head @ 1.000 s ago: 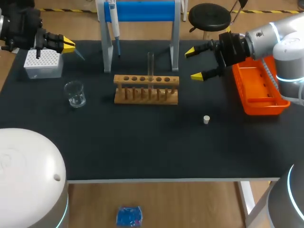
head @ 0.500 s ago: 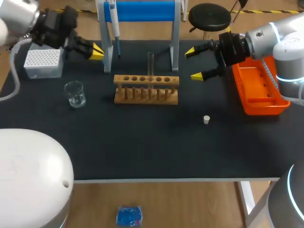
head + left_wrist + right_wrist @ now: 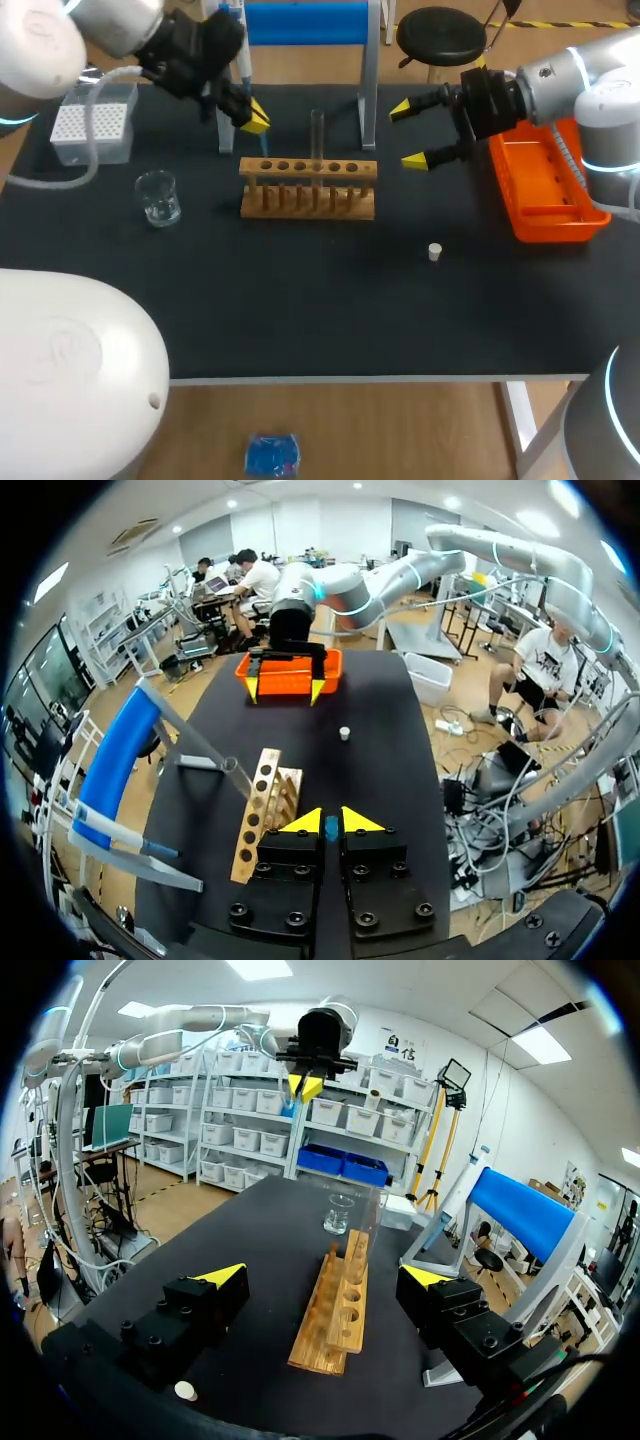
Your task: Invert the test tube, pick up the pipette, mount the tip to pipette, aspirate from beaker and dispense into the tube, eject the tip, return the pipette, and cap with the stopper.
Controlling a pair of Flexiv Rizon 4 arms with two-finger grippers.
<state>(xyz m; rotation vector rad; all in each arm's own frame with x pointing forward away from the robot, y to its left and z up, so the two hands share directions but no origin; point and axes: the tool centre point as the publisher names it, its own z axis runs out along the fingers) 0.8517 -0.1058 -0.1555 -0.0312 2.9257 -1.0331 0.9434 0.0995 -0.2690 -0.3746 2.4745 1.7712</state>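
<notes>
My left gripper (image 3: 255, 117) hangs just behind the left end of the wooden rack (image 3: 308, 187), shut on a small blue pipette tip (image 3: 331, 828) that pokes out between its yellow tips. A clear test tube (image 3: 317, 134) stands upright in the rack. The pipette (image 3: 240, 50) hangs on the blue stand (image 3: 300, 22) behind. The beaker (image 3: 158, 197) sits left of the rack, and the white stopper (image 3: 435, 252) lies to its front right. My right gripper (image 3: 415, 134) is open and empty, level with the rack's right end (image 3: 340, 1300).
A white tip box (image 3: 92, 130) stands at the back left. An orange tray (image 3: 545, 185) lies along the right side, under my right arm. The stand's two uprights reach down to the table just behind the rack.
My left arm has swung from the tip box rightward to the rack's left end, carrying the blue tip. The right arm has not moved.
</notes>
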